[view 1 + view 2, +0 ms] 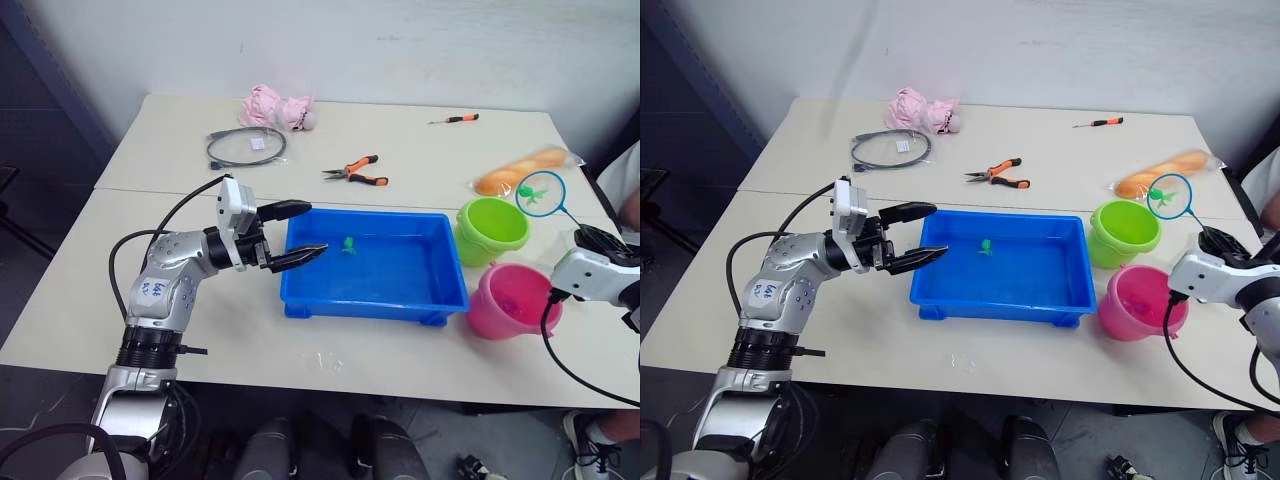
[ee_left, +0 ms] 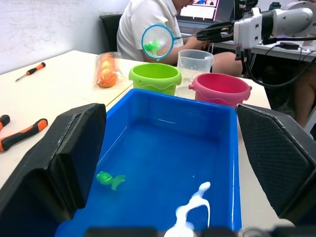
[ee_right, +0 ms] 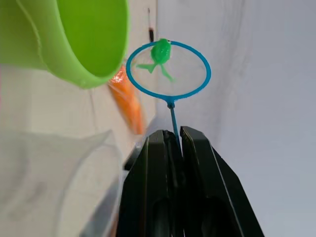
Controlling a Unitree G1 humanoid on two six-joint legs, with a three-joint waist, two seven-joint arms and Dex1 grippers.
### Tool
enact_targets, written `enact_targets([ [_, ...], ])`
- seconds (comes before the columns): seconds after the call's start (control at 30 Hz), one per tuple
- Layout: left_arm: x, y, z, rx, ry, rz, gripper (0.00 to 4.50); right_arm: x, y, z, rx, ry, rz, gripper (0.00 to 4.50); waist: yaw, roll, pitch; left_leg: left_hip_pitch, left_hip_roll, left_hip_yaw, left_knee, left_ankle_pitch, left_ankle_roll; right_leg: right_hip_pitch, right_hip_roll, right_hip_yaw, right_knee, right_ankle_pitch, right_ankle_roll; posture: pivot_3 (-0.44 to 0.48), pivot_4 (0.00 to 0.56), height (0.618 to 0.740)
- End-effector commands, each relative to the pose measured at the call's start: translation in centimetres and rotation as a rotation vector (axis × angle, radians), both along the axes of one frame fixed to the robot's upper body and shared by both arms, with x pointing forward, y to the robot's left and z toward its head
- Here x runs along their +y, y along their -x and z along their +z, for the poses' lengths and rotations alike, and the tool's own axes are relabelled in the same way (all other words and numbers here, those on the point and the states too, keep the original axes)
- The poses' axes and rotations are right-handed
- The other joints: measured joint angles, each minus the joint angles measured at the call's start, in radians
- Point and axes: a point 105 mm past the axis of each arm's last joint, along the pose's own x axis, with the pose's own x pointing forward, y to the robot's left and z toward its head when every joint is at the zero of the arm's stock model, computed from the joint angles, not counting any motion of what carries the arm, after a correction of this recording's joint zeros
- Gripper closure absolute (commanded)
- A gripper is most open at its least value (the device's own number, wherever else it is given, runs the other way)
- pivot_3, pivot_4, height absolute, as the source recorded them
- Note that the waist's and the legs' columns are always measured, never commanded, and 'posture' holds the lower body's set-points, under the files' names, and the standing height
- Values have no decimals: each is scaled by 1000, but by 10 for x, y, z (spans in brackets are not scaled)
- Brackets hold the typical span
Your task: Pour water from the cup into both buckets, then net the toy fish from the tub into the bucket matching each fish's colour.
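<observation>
The blue tub [image 1: 375, 300] sits mid-table with one green toy fish [image 1: 349, 243] lying in it. My left gripper [image 1: 315, 229] is open at the tub's left rim, nothing between its fingers. To the tub's right stand the lime green bucket [image 1: 492, 228] and the pink bucket [image 1: 512, 300]. My right gripper [image 3: 170, 132] is shut on the thin handle of the net [image 1: 541, 193]. The hoop hangs just beyond the green bucket with a green fish [image 3: 161, 51] in its mesh. The clear cup [image 2: 195, 61] stands to the right of the two buckets.
At the back of the table lie orange-handled pliers [image 1: 357, 172], a small screwdriver [image 1: 455, 119], a coiled cable [image 1: 245, 147], a pink soft toy [image 1: 277, 107] and a bagged orange loaf [image 1: 522, 171]. A person in a white shirt [image 2: 148, 19] sits at the right end.
</observation>
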Motion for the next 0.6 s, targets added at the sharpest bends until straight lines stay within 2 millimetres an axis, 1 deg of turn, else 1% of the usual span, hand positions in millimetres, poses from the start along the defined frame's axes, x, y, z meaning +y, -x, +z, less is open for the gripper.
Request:
enact_targets([
  [0.03,-3,5,9,-48,6,-18,22,7,1,2,-21,130,58,4500,-2,0,0,0,0,0,0,0,0,0,0,0,0,0,0,0,150,740],
  [0.13,-4,4,10,-51,8,-17,22,8,1,-3,-12,169,81,4500,-2,0,0,0,1,0,0,1,-1,0,1,0,0,0,0,0,150,740],
  [0.2,-4,4,10,-52,9,-16,22,9,2,-3,-18,179,96,4500,-1,0,0,0,0,0,0,1,-1,0,1,0,0,0,0,0,150,740],
  [0.23,-4,4,10,-53,9,-16,22,10,1,0,-34,187,101,4500,-1,0,0,0,0,0,0,1,-1,0,1,0,0,0,0,0,150,740],
  [0.3,-4,4,10,-53,11,-16,22,12,1,0,-13,227,122,4500,-1,0,0,0,0,0,0,1,-1,0,1,0,0,0,0,0,150,740],
  [0.37,-5,5,10,-53,11,-16,22,6,1,-1,4,218,101,4500,-1,0,0,0,0,0,0,1,-1,0,1,0,0,0,0,0,150,740],
  [0.43,-5,5,10,-52,12,-16,22,1,1,6,-33,180,75,4500,-1,0,0,0,0,0,0,1,-1,0,1,0,0,0,0,0,150,740],
  [0.47,-4,5,10,-51,13,-16,22,1,1,10,-52,154,75,4500,-1,0,0,0,0,0,0,1,-1,0,1,0,0,0,0,0,150,740],
  [0.5,-4,5,10,-51,13,-15,22,4,1,15,-79,108,84,4500,-1,0,0,0,0,0,0,1,-1,0,1,0,0,0,0,0,150,740],
  [0.53,-4,5,10,-50,13,-15,22,9,2,22,-116,22,106,4500,-1,0,0,0,0,0,0,1,-1,0,1,0,0,0,0,0,150,740],
  [0.6,-2,6,10,-50,10,-10,22,22,5,31,-134,-134,172,4500,0,0,0,0,0,-1,0,1,-1,0,1,0,0,0,0,0,150,740],
])
